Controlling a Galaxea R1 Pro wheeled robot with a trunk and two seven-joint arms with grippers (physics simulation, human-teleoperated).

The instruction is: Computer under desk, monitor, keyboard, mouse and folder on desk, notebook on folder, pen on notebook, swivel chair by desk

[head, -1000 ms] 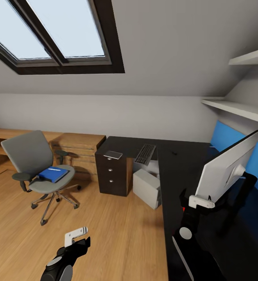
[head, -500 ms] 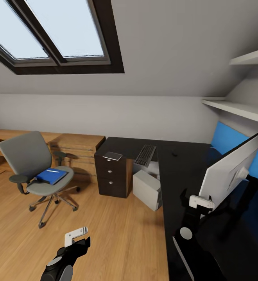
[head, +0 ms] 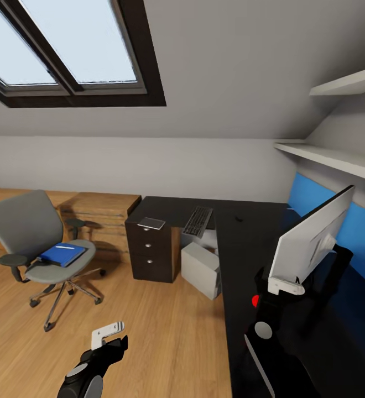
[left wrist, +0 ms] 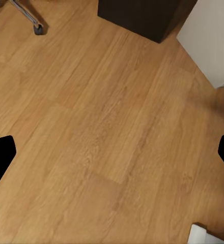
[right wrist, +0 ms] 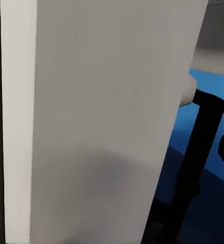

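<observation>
Right claw (head: 285, 287) sits at the lower edge of the monitor (head: 314, 239); whether it's clenched on it can't be told. Monitor is tilted above the black table (head: 243, 249), its pale back filling the right wrist view (right wrist: 102, 122).

Left claw (head: 108, 334) hangs low over the wood floor (head: 166, 326), fingers apart, holding nothing; the floor lies under it in the left wrist view.

Keyboard (head: 198, 220) lies on the table's far part, well ahead of both claws. Computer (head: 201, 270) stands on the floor under the table, beside the drawer unit (head: 151, 251).

Notebook (head: 151, 223) rests on top of that unit. Folder (head: 63, 254), w/ pen (head: 66, 247) on it, lies on the swivel chair (head: 38, 243) seat, well apart from the table, far left of the left claw.
</observation>
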